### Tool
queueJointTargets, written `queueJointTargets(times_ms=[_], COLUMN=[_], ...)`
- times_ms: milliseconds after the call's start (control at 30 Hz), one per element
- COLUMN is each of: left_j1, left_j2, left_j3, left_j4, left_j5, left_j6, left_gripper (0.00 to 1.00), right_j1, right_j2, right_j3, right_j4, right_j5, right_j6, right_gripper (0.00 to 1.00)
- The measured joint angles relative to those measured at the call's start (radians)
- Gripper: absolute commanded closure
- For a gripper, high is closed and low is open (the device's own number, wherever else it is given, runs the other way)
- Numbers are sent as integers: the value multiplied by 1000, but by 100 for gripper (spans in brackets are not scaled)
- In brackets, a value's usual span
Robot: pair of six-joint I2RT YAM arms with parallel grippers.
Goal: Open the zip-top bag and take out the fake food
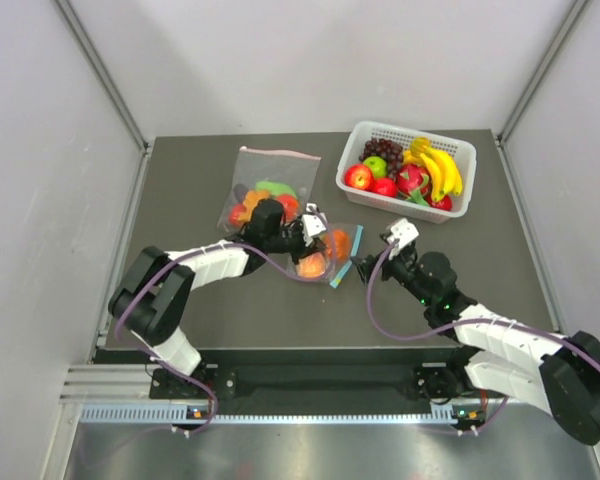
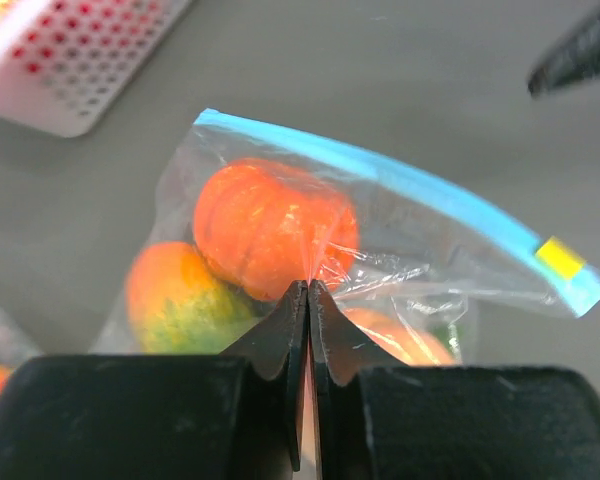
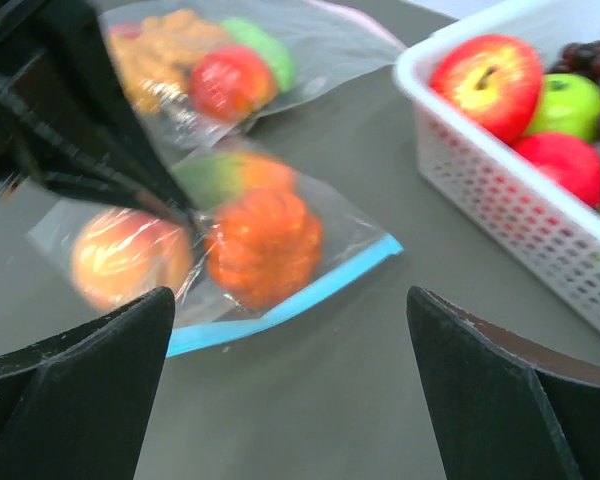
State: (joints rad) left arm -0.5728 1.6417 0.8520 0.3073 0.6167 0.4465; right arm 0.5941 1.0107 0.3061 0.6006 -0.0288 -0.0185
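The small clear zip-top bag [image 1: 332, 255] with a teal-blue zip strip [image 2: 400, 190] lies mid-table, holding the fake food: an orange pumpkin piece [image 2: 270, 225], an orange-green piece [image 2: 175, 295] and a peach piece [image 3: 130, 258]. My left gripper [image 2: 308, 290] is shut, pinching the bag's clear plastic just in front of the pumpkin; it also shows in the top view [image 1: 305, 235]. My right gripper [image 3: 290, 330] is open and empty, a little to the right of the bag's zip edge [image 3: 280, 305]; in the top view it is by the strip's middle.
A larger clear bag with a pink-red zip [image 1: 265, 190] holds more pieces behind the left gripper. A white basket [image 1: 460, 165] of apples, bananas and grapes stands at the back right, also in the right wrist view [image 3: 500, 190].
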Motion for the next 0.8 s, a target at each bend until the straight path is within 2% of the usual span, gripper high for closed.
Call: queueJointTargets(times_ms=[267, 500, 667, 800], left_j1=[87, 124, 124, 124], left_j2=[-25, -96, -97, -97], left_j3=[-8, -7, -7, -8], left_j4=[-6, -8, -20, -27], left_j5=[204, 316, 360, 381], left_j6=[-34, -63, -63, -59], left_gripper=[92, 91, 91, 91], right_j1=[94, 291, 346, 347], right_j2=[50, 87, 125, 172], right_j3=[-110, -119, -119, -117], right_j4=[146, 220, 277, 312], right_j5=[-67, -31, 37, 61], right_j6=[-74, -226, -317, -376], right_gripper=[10, 7, 8, 24])
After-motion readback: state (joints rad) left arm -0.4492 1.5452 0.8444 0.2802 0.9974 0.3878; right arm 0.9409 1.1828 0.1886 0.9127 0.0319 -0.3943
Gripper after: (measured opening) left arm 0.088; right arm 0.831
